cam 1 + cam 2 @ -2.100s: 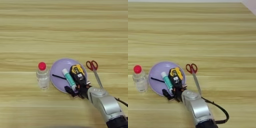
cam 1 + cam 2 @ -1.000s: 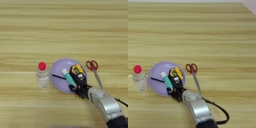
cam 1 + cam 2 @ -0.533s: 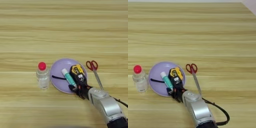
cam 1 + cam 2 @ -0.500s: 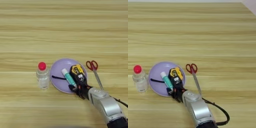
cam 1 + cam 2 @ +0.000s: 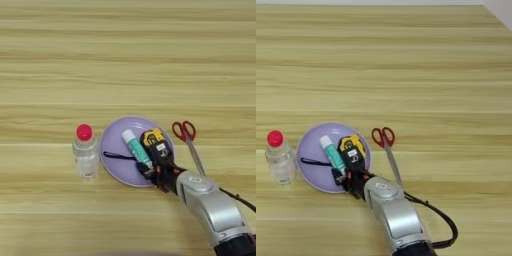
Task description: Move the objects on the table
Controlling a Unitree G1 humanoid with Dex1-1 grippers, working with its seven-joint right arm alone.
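Reaching onto the purple plate [image 5: 114, 144] near the table [image 5: 125, 60] front edge; gripper [image 5: 156, 172] closed on the glue stick [image 5: 136, 149] lower end, stick slanting away leftward.

One glue stick [image 5: 136, 148], one scissors [image 5: 189, 144].

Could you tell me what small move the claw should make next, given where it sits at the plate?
Probably lift straight up a little. The claw sits at the lower end of the glue stick, which lies on the purple plate beside a yellow and black tape measure, so sliding sideways risks nudging it.
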